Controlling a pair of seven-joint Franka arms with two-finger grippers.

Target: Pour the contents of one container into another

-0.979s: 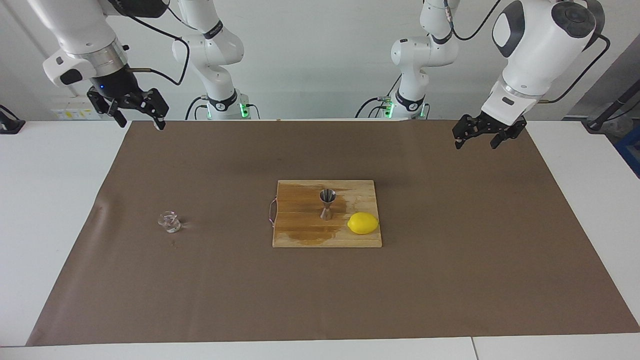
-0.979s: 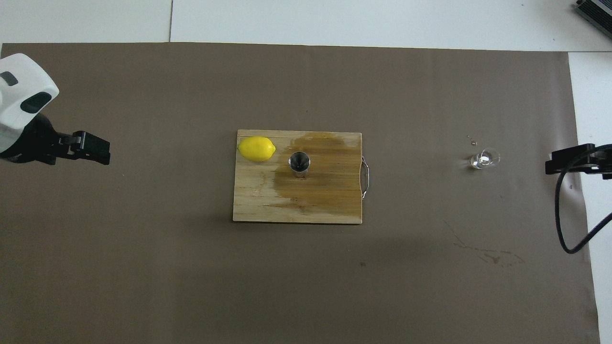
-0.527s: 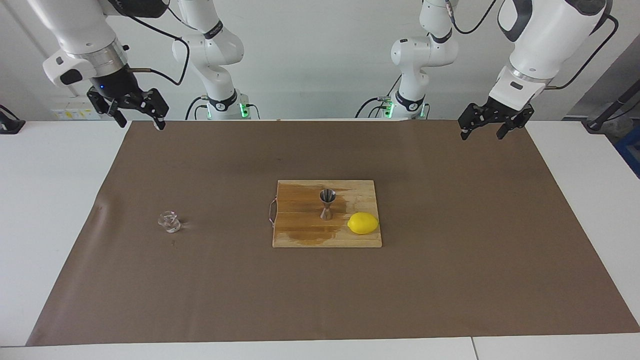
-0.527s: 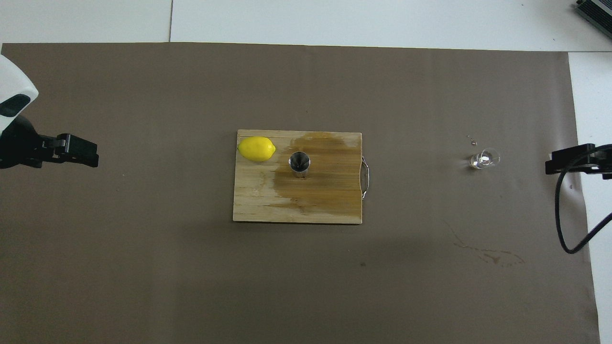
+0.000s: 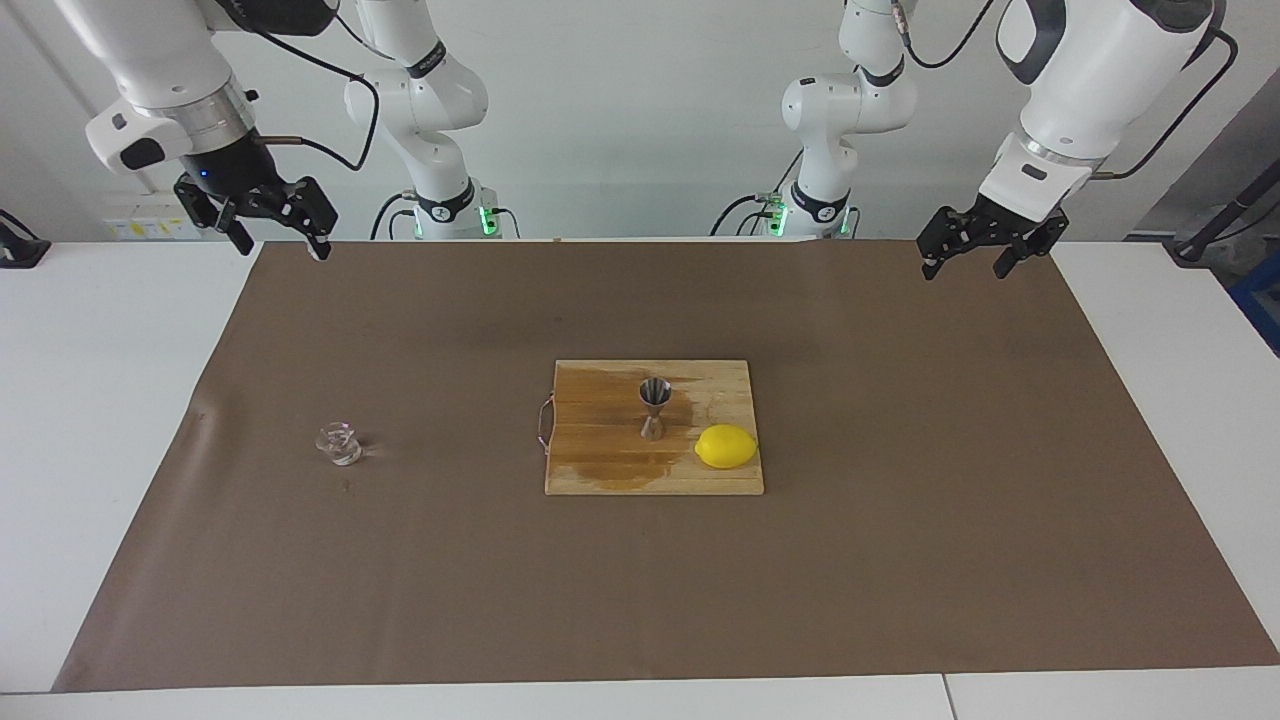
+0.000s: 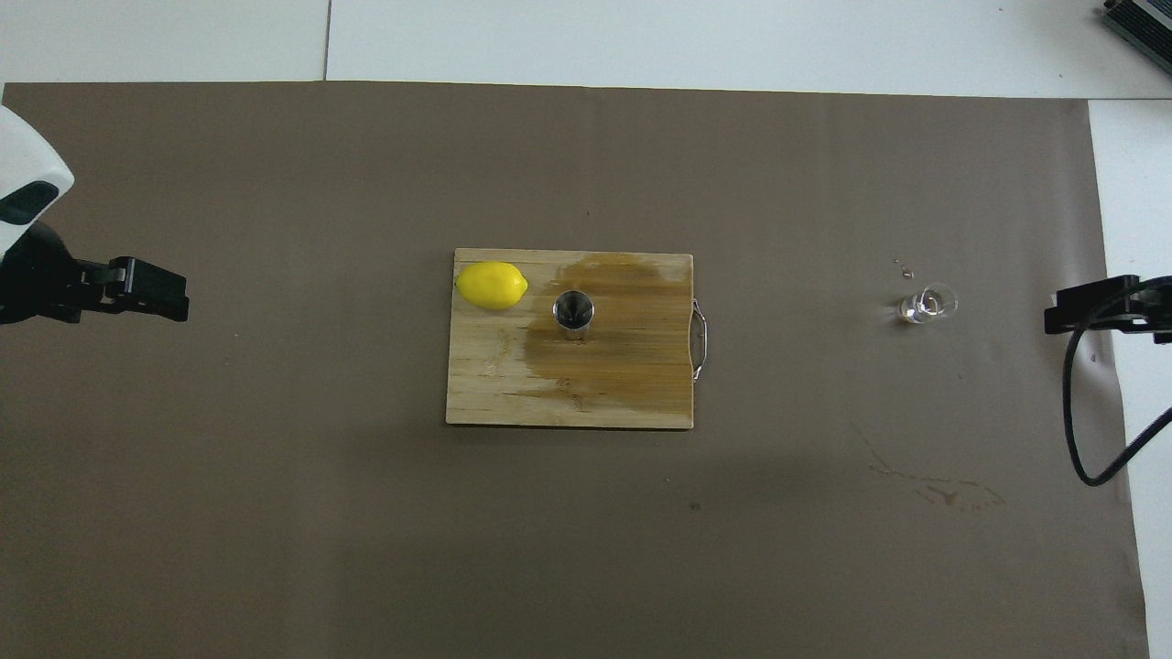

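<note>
A wooden cutting board (image 5: 610, 470) lies in the middle of the facing view on a brown paper mat (image 5: 900, 560) that covers most of the white table (image 5: 100, 400). On the board a steel jigger (image 5: 655, 408) stands upright, a little above the board's centre in that view, and a wide dark wet stain (image 5: 610, 455) spreads over the wood around and below it. A yellow lemon (image 5: 726, 446) lies on the board just beside the jigger, at the lower right part of the board in the facing view. The small clear glass vessel (image 5: 340, 443) sits on the mat at the middle left of the facing view, well apart from the board; in the overhead view it appears at the middle right (image 6: 927, 304). The right gripper (image 5: 272, 226) hangs in the upper left of the facing view, over the mat's edge, with its fingers spread apart and nothing between them. The left gripper (image 5: 978, 254) hangs in the upper right of the facing view, over the corner of the mat, also spread and empty. Neither gripper touches anything. A small dried stain (image 6: 934, 485) marks the mat at the lower right of the overhead view.
</note>
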